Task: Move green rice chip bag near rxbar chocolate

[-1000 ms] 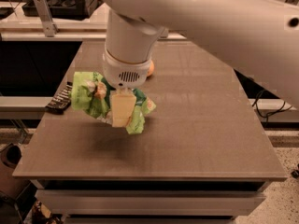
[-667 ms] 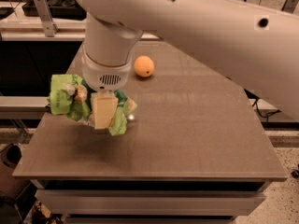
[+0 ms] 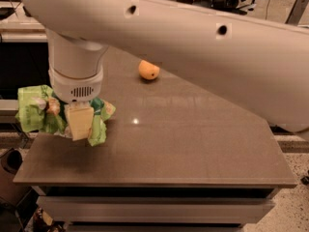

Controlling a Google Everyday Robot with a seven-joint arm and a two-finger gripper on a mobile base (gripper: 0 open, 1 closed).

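From where I stand, the gripper (image 3: 79, 123) hangs under the big white arm, over the left edge of the table (image 3: 193, 149), and it is clamped on the green rice chip bag (image 3: 33, 111). One tan finger pad presses into the crumpled foil and the bag bulges out on both sides of it. More of the bag spills to the gripper's left, past the table's edge. The bag looks lifted clear of the surface, with a dark shadow on the table just below the gripper. I can't spot the rxbar chocolate anywhere; if it is around, the bag or the arm is hiding it, so I can't tell how close the bag is to it. A round orange fruit (image 3: 148, 70) sits well off to the gripper's right and farther back, not touching anything. By my reckoning the pick-up is done and the carry is under way. What's left is to bring the bag down beside the bar and let go of it.
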